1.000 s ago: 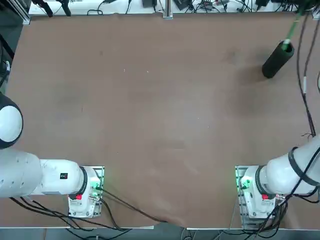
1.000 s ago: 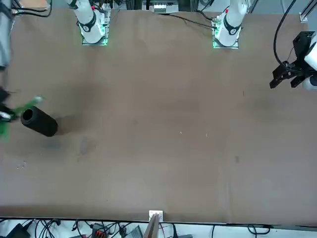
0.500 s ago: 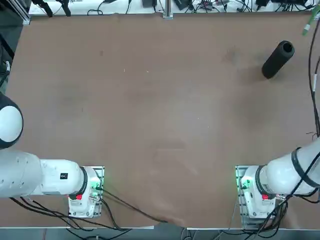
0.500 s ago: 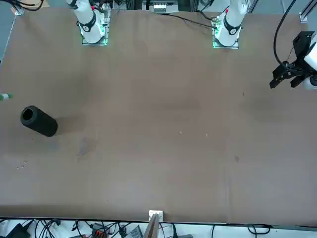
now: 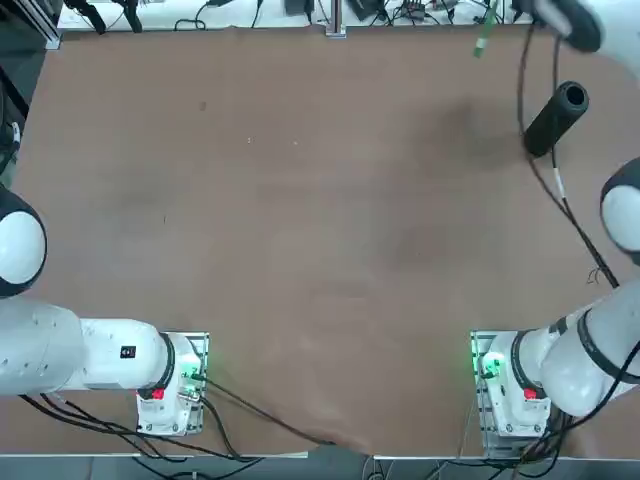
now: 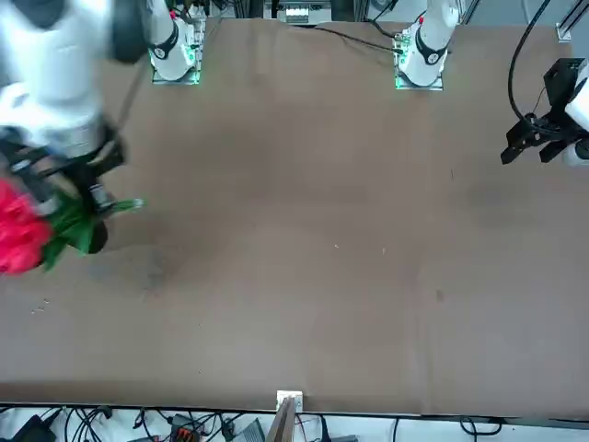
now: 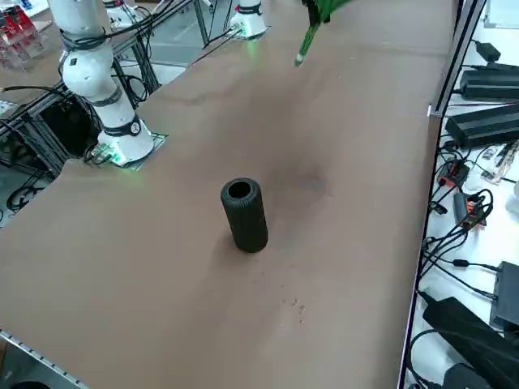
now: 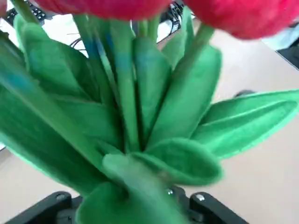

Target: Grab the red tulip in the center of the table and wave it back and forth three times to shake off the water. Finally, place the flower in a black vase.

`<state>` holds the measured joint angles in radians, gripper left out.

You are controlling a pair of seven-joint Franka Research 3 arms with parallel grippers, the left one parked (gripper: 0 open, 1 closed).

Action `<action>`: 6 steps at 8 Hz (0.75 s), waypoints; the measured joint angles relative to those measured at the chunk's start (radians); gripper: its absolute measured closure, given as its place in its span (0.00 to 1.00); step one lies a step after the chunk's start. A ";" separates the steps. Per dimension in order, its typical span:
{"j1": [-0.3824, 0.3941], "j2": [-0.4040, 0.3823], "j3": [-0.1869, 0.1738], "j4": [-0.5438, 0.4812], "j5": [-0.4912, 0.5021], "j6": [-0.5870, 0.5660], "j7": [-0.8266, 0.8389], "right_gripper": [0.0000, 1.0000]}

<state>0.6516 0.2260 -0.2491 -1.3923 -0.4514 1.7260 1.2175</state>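
The right gripper (image 6: 87, 189) is at the left edge of the front view, raised above the table (image 6: 322, 230), pinching the red tulip (image 6: 37, 230) at the stem just beneath the leaves. In that view the red blooms hang at the lower left, while the stem tip points to the right, so the long axis runs roughly sideways with a slight tilt. In the top view only the green stem tip (image 5: 483, 38) shows, near the upper edge, right of centre. The right wrist view is filled with green leaves (image 8: 140, 130) and red blooms (image 8: 243, 16).

The black vase (image 7: 245, 214) stands on the table at the centre of the right side view, mouth up. In the top view it sits at the upper right (image 5: 555, 118), apart from the stem tip.
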 joint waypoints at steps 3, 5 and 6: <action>0.082 -0.002 -0.029 -0.001 -0.041 -0.109 0.131 0.85; 0.036 -0.020 -0.136 0.003 -0.065 -0.099 -0.046 0.85; -0.028 -0.038 -0.202 0.003 -0.053 -0.050 -0.220 0.85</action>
<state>0.6239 0.1885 -0.4511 -1.3892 -0.5045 1.6764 0.9972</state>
